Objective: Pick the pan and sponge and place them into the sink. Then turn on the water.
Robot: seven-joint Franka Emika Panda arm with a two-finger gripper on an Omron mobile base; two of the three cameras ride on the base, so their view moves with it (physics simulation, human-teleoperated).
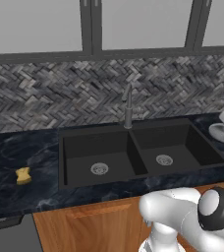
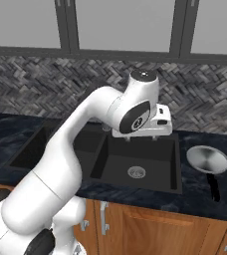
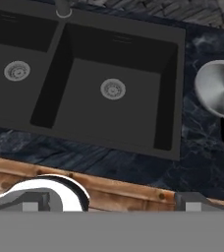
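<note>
Sink (image 1: 84, 147) is lying empty under the hovering gripper (image 2: 141, 130), whose jaw spread I cannot tell. Pan (image 2: 207, 160) is sitting right of it, sponge (image 1: 23, 175) far left; reaching either is risking an off-centre grab.

No readable text, label, brand, number or sign on anything.
</note>
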